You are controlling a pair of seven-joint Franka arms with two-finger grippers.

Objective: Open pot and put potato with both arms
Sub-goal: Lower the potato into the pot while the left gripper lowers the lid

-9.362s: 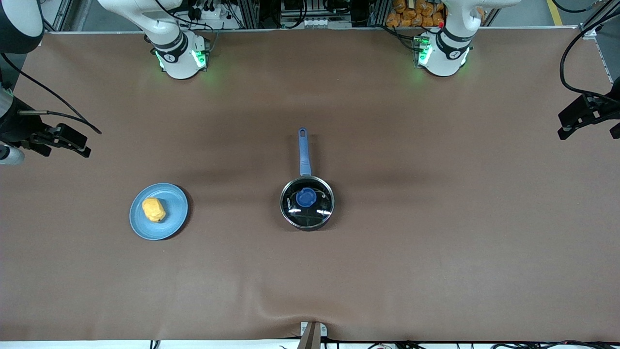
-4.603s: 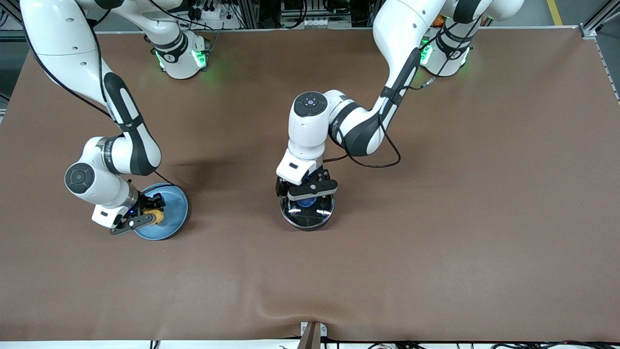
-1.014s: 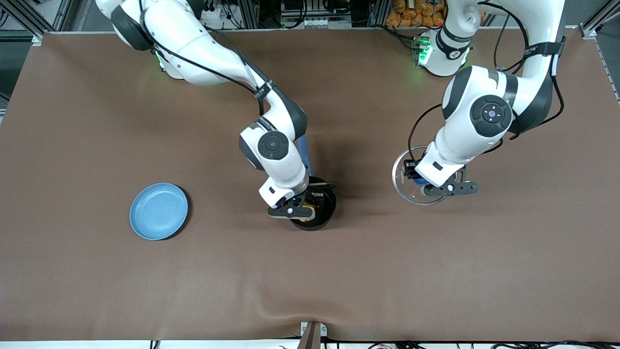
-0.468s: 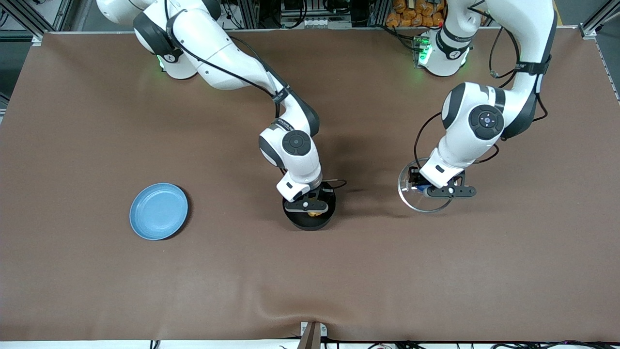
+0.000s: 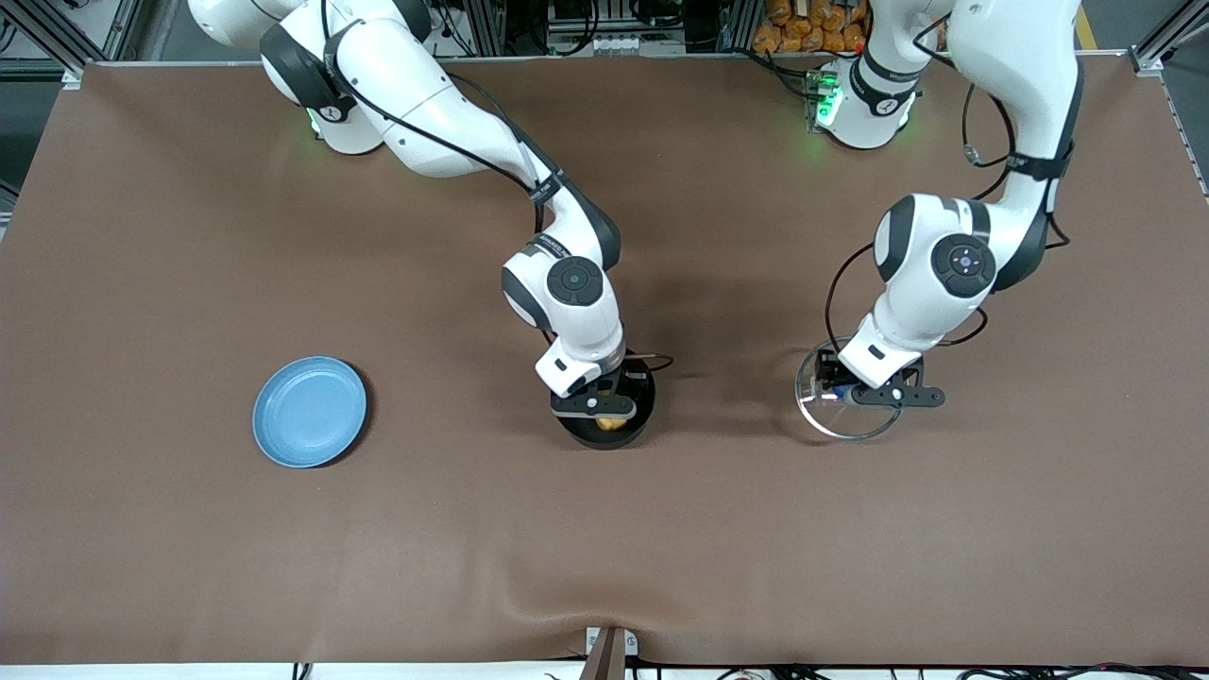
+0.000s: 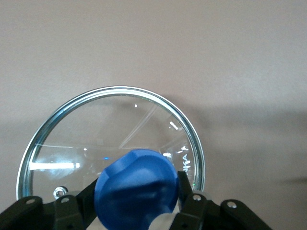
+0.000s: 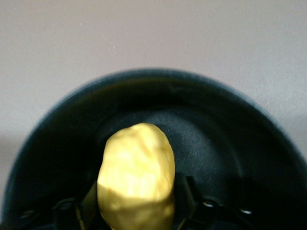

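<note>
The black pot [image 5: 604, 420] holds the lumpy yellow potato [image 7: 136, 177] between my right hand's [image 5: 604, 412] fingers; grip unclear. My left hand [image 5: 855, 395] grips the glass lid's [image 6: 112, 143] blue knob [image 6: 136, 189].

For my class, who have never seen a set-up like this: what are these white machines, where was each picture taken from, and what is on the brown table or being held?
These are two jointed robot arms, each ending in a two-finger hand. The wide picture looks down from a high camera facing them; the two close-ups come from cameras on their wrists.

The left hand is shut on the blue knob of a round glass lid, toward the left arm's end of the table.

The right hand is over the black pot in the middle, with the yellow potato between its fingers, inside the pot's rim. Whether they still grip it is unclear.

A blue plate lies toward the right arm's end.
</note>
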